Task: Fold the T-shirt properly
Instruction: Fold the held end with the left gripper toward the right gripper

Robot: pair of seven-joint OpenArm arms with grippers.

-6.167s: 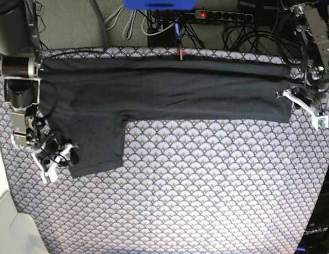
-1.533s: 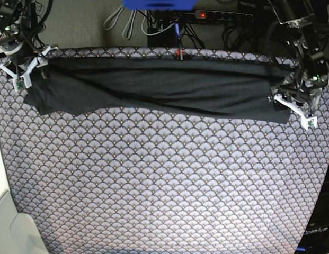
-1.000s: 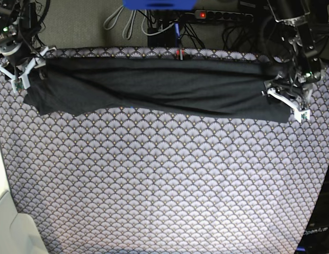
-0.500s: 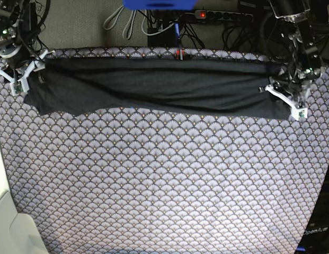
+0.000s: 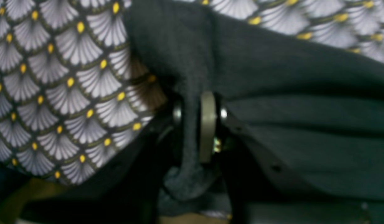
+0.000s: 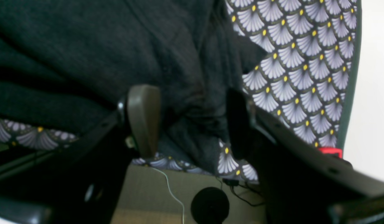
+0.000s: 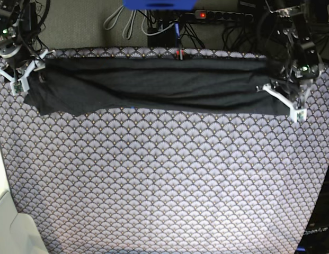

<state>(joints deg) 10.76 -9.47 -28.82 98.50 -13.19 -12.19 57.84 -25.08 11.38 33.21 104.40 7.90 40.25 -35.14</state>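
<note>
The dark charcoal T-shirt (image 7: 153, 87) lies as a long narrow band across the far part of the table. At its right end in the base view, my left gripper (image 7: 283, 101) is shut on the cloth. The left wrist view shows that gripper (image 5: 192, 118) pinching a fold of T-shirt (image 5: 304, 93) against its beige pad (image 5: 207, 124). My right gripper (image 7: 20, 74) sits at the band's left end. In the right wrist view its fingers (image 6: 143, 118) stand apart, with bunched T-shirt (image 6: 86, 46) cloth loose between them.
The scallop-patterned tablecloth (image 7: 164, 180) covers the table in front of the shirt. Behind the far edge lie a power strip (image 7: 222, 16), cables and a blue object (image 7: 159, 4). A white surface (image 7: 10, 227) borders the near left corner.
My left gripper has closed on the shirt's right end and shifted slightly toward the far edge, pulling the near corner in. The right gripper has risen and moved to the shirt's left end.
</note>
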